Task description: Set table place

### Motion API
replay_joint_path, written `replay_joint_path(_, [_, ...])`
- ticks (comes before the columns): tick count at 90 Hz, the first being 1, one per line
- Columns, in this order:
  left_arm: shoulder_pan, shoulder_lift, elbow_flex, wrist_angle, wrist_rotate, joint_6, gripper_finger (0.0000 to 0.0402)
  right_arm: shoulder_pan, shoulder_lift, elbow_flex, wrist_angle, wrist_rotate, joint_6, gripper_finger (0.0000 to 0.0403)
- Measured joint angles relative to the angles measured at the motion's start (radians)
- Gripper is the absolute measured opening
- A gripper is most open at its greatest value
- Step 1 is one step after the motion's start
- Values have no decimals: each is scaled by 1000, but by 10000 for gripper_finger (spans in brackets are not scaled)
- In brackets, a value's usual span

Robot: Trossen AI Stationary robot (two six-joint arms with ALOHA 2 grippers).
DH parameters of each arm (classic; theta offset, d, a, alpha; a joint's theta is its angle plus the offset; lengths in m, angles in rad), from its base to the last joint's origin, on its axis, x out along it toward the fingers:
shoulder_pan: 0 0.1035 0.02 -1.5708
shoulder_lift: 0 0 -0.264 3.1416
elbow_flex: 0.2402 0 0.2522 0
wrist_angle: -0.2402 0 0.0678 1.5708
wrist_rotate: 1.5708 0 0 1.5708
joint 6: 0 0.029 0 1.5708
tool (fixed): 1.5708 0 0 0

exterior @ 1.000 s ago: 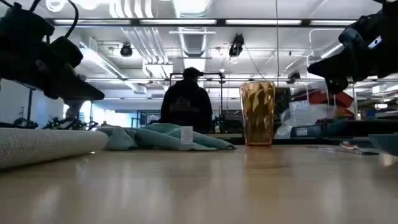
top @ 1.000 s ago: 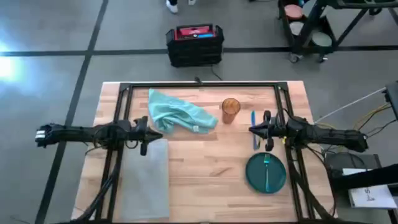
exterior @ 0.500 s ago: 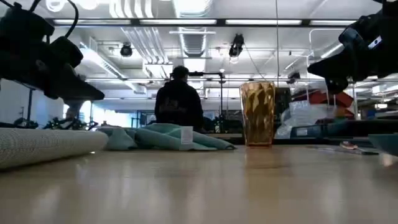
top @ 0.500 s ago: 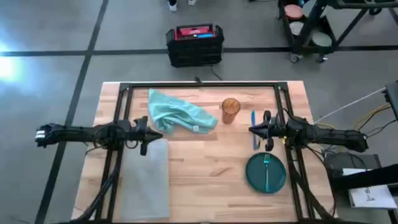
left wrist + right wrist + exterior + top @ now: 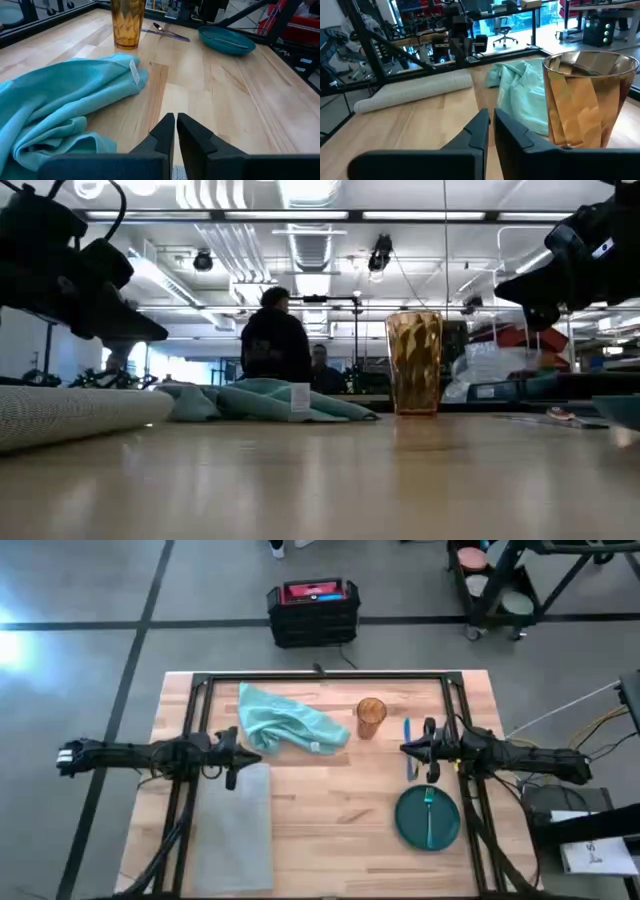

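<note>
The grey woven placemat (image 5: 234,828) lies along the table's (image 5: 340,802) near left part; in the low view its side (image 5: 60,416) bulges as if rolled or folded. My left gripper (image 5: 258,753) hovers shut above the mat's far end, beside the crumpled teal napkin (image 5: 60,95). My right gripper (image 5: 405,749) hovers shut at the right, pointing toward the amber cup (image 5: 587,97). A dark green plate (image 5: 428,817) with a fork on it lies on the table's near right part.
Blue-handled cutlery (image 5: 407,746) lies under the right gripper, between cup and plate. Black frame rails (image 5: 320,677) run around the table. Bare wood (image 5: 335,810) lies between mat and plate. A person (image 5: 275,345) stands in the room behind.
Neither arm nor any thing on the table has moved. The person in the room behind has walked toward the left.
</note>
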Motion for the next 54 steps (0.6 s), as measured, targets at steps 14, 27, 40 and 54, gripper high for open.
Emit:
replay_joint_path(14, [0,0,0,0,0,0,8,0,0,0,0,0,0,14])
replay_joint_path(27, [0,0,0,0,0,0,8,0,0,0,0,0,0,14])
replay_joint_path(40, [0,0,0,0,0,0,8,0,0,0,0,0,0,14])
replay_joint_path(54, [1,0,0,1,-84,8,8,0,0,0,0,0,0,14])
